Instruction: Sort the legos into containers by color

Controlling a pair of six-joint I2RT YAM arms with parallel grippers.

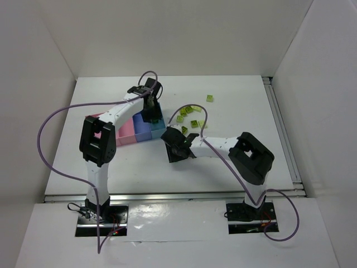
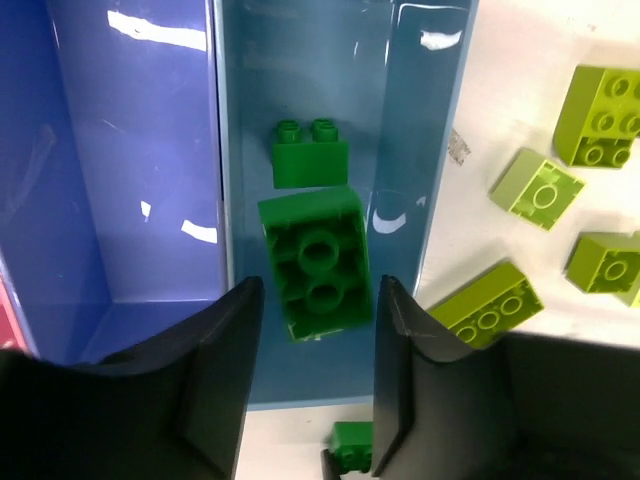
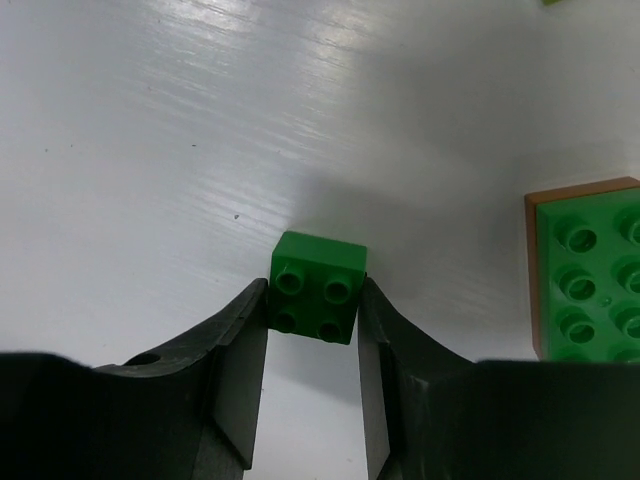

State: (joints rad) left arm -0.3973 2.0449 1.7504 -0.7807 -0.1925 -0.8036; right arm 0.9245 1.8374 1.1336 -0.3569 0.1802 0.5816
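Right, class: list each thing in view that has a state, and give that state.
dark blue bin: empty where visible.
light blue bin: holds small green brick.
upturned green brick: studs down, over the light blue bin.
left gripper: flanks the upturned green brick; releasing it.
right gripper: shut on square green brick.
yellow-green bricks: loose on the table, unsorted.

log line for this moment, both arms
left gripper releases dark green brick over light blue bin | right gripper grips small green brick on table
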